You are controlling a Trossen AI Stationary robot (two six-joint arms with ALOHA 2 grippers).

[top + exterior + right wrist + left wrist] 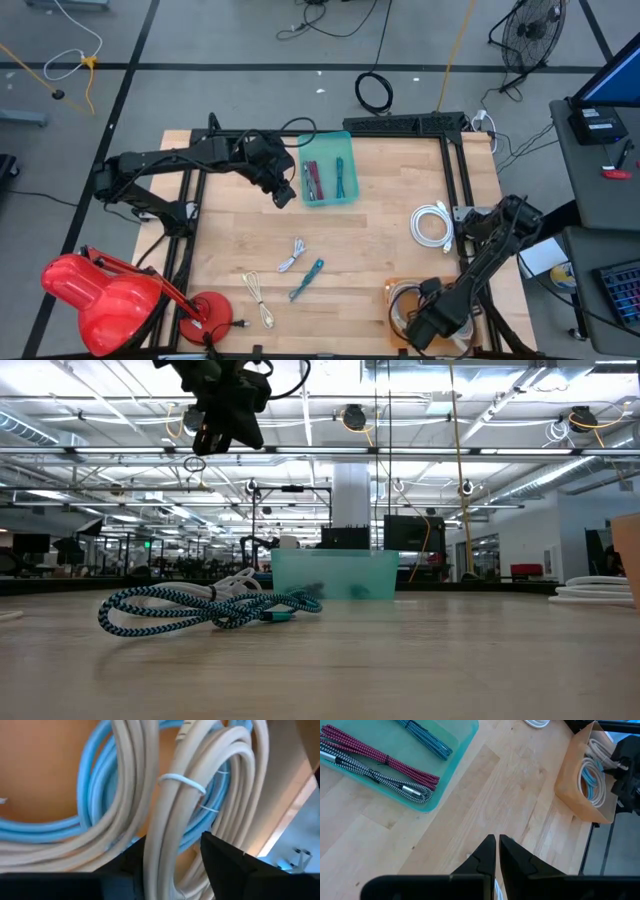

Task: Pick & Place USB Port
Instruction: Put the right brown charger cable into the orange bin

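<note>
I see the right gripper (172, 857) parted around white cables (210, 790) in the box (570, 780); left gripper (497, 855) pinched shut near the bin (328, 200) of braided cables (380, 762).

Bright overhead light, blurred wrist close-up.

A: How is the left arm sitting?
B: It is reaching in from the left side across the far part of the table, with the left gripper (497, 851) hanging high above the surface, fingers pressed together.

A: And the right arm?
B: It is folding down at the near right corner, the right gripper (172, 857) pointing low, fingers standing apart.
</note>
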